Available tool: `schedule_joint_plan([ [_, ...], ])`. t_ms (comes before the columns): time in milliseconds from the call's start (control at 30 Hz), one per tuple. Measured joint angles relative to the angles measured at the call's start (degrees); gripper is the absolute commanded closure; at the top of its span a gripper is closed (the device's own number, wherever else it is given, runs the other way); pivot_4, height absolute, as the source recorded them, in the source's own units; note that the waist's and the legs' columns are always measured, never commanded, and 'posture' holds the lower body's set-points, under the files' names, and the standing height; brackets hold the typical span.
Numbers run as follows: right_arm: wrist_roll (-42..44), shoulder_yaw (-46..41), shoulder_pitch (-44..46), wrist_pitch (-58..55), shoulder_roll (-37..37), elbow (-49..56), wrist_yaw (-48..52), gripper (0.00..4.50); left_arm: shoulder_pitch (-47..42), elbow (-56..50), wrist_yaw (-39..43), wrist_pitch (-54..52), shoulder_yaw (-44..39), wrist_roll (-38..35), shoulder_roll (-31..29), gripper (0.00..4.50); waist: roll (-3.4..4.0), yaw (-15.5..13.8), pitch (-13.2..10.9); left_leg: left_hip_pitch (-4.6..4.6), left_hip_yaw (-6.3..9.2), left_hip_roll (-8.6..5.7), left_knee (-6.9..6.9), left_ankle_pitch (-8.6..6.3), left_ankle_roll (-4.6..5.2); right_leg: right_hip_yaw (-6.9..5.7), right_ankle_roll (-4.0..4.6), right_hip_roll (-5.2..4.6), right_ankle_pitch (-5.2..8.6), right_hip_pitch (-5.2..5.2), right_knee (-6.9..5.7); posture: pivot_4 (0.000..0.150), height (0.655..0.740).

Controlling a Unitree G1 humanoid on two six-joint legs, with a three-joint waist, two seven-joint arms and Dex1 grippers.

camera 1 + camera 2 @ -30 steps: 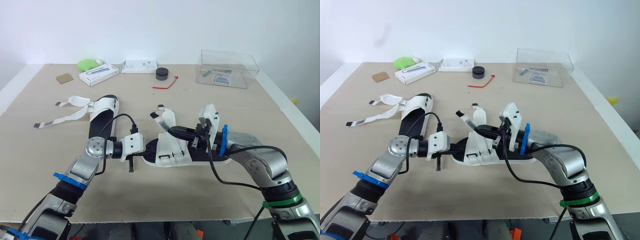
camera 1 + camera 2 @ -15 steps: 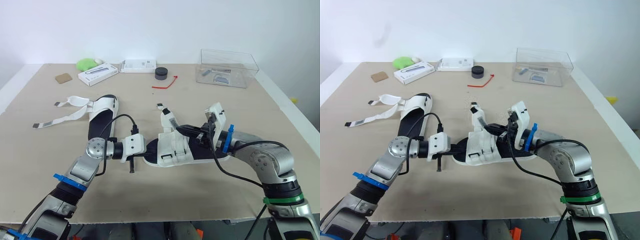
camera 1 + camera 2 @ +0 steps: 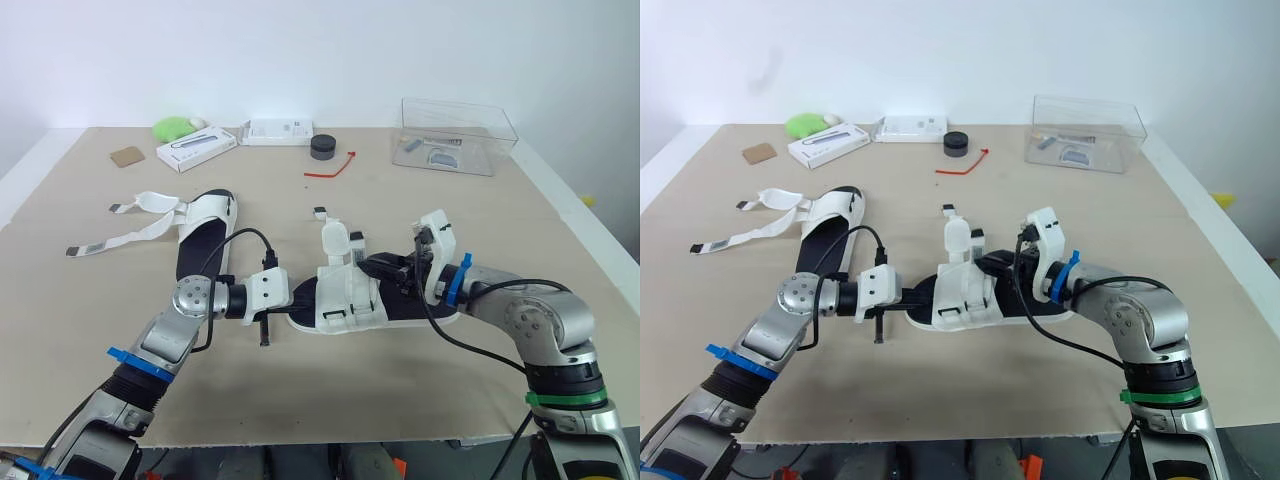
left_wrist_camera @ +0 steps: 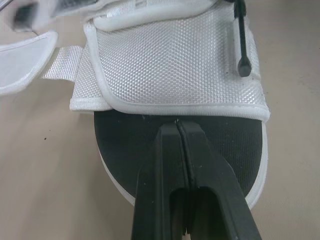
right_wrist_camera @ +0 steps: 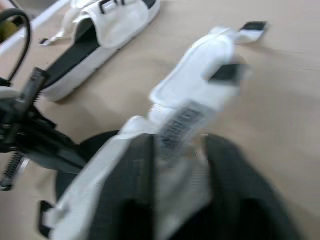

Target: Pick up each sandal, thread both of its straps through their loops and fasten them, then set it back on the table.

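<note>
The right hand [image 3: 372,266] has drawn back along the sandal [image 3: 350,300], its strap [image 3: 334,240] now upright.

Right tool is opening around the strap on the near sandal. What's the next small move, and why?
Probably press the strap down onto the sandal to fasten it: it is already threaded through its loop, and the right tool is opening around it, while the left tool, shut, sits at the toe.
</note>
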State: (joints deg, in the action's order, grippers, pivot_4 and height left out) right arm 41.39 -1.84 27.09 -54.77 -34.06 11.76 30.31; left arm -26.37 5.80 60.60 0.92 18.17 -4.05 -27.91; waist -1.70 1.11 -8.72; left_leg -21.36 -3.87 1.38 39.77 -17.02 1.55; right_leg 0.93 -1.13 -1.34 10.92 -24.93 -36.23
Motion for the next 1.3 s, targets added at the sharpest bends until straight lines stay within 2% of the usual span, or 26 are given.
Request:
schedule_joint_plan([
  [33, -0.2, 0.0, 0.0, 0.2, -0.2, 0.1, 0.2, 1.40, 0.0, 0.0, 0.0, 0.0, 0.0, 0.0, 0.0, 4.50, 0.00, 0.0, 0.0, -0.01, 0.00, 0.00, 0.00, 0.00, 0.00, 0.00, 0.00, 0.00, 0.00, -0.01, 0.00, 0.150, 0.7400],
  [100, -2.5, 0.7, 1.1, 2.7, -2.5, 0.3, 3.2, 0.54, 0.0, 0.0, 0.1, 0.1, 0.0, 0.0, 0.0, 4.50, 0.01, 0.0, 0.0, -0.03, -0.01, -0.01, -0.02, 0.00, 0.00, 0.01, 0.01, 0.00, -0.01, -0.04, 0.00, 0.150, 0.7400],
  [233, -5.8, 3.1, 6.6, 8.0, -3.2, 0.3, 8.2, 0.54, -0.1, 0.4, 0.3, 0.3, -0.1, 0.0, -0.1, 4.50, 0.01, 0.0, 0.0, -0.02, -0.01, 0.00, -0.02, 0.00, 0.00, 0.01, -0.09, 0.03, 0.03, -0.06, 0.01, 0.150, 0.7400],
  [333, -6.2, 4.5, 10.5, 9.8, -0.6, 0.3, 10.0, 1.32, -0.5, 0.8, 0.4, 0.3, 0.0, 0.0, 0.1, 4.50, 0.00, 0.0, 0.0, -0.02, 0.05, 0.03, -0.02, 0.00, 0.01, -0.02, -0.04, 0.06, 0.01, -0.03, 0.01, 0.150, 0.7400],
  [433, -7.3, 7.1, 11.2, 9.9, 1.1, -1.0, 11.1, 2.61, -0.6, 1.0, 0.6, 0.4, 0.2, 0.0, 0.2, 4.50, 0.00, -0.1, 0.0, -0.05, 0.02, 0.01, -0.02, 0.00, 0.01, -0.03, 0.09, 0.01, -0.05, -0.04, 0.01, 0.150, 0.7400],
  [533, -10.4, 10.3, 11.8, 9.4, 1.3, -5.6, 11.8, 4.15, -0.6, 0.8, 0.5, 0.4, 0.3, 0.0, 0.2, 4.50, 0.00, -0.1, 0.0, -0.08, -0.05, -0.08, -0.02, 0.00, 0.01, 0.01, 0.04, -0.10, -0.07, -0.08, 0.02, 0.150, 0.7400],
  [567, -11.9, 11.4, 12.4, 8.8, 1.1, -7.7, 11.9, 4.45, -0.5, 0.4, 0.4, 0.4, 0.3, 0.0, 0.2, 4.50, 0.00, -0.1, 0.0, -0.09, -0.07, -0.09, -0.02, 0.00, 0.01, 0.02, 0.04, -0.11, -0.07, -0.09, 0.02, 0.150, 0.7400],
  [800, -17.4, 14.3, 15.5, 4.8, -2.5, -13.1, 14.4, 4.45, 0.7, -0.8, -0.2, 0.3, -0.1, 0.0, -0.2, 4.50, 0.01, 0.0, 0.0, -0.12, -0.01, -0.06, -0.15, -0.01, 0.02, 0.00, 0.12, -0.06, -0.01, -0.17, 0.03, 0.150, 0.7400],
  [1233, -18.3, 15.3, 15.8, -1.3, -3.2, -12.3, 17.1, 4.45, 0.8, -0.8, -0.3, 0.3, 0.0, 0.0, -0.2, 4.50, 0.01, 0.0, 0.0, -0.12, 0.03, -0.05, -0.21, -0.01, 0.02, -0.04, 0.14, -0.05, 0.01, -0.17, 0.04, 0.150, 0.7400],
  [1300, -19.2, 15.3, 17.0, -0.2, -2.2, -14.5, 17.4, 3.94, 0.7, -0.6, -0.3, 0.3, -0.1, 0.0, -0.2, 4.50, 0.01, 0.0, 0.0, -0.11, 0.01, -0.05, -0.21, -0.01, 0.02, -0.03, 0.13, -0.04, 0.00, -0.17, 0.04, 0.150, 0.7400],
])
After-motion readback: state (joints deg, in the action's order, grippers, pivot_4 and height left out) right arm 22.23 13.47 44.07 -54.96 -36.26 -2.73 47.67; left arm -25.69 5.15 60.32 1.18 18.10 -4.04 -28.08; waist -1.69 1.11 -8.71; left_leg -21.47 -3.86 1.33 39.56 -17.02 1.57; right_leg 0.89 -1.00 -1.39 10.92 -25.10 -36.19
